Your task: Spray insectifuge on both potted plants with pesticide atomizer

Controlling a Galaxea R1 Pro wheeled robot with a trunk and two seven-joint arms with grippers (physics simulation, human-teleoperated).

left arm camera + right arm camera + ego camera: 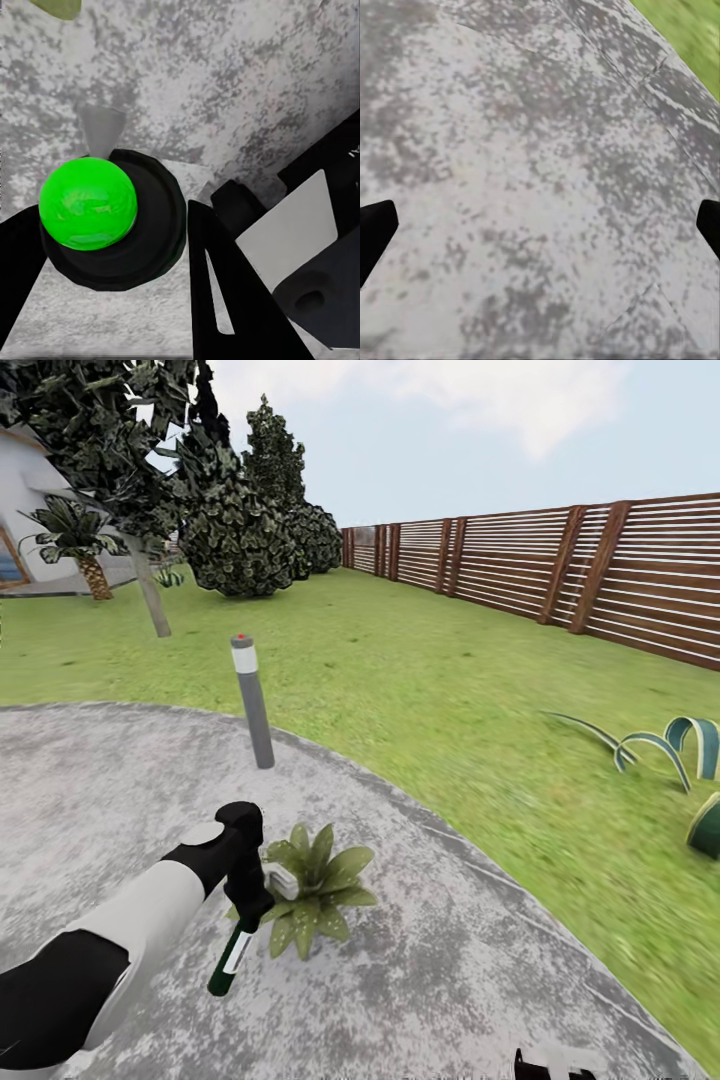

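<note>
The garden (420, 660) is seen as a broad lawn bounded by a slatted wooden fence (560, 565) running from twelve toward three o'clock, with a grey paved patio (90, 800) filling the foreground from nine to six o'clock. A short grey bollard light (253, 702) stands near the patio's edge at about twelve o'clock from the arm. One of the potted plants (318, 890) is set on the paving, its pointed olive leaves spread low and its pot hidden beneath them; the second plant cannot be made out. The pesticide atomizer (232, 956) is held by the left end effector (248, 895), just beside the plant at its nine o'clock, the dark green bottle hanging down and slightly tilted. In the left wrist view the fingers (225, 300) are seen clamped about the dark body below the bright green cap (88, 202). The bottle is judged light, rigid and smooth, so slip is the likely hazard; a hold around the neck, as taken now, is judged sound, with the nozzle to be kept turned toward the leaves. The right end effector (540, 225) is held with its fingertips wide apart over bare paving, nothing between them.
</note>
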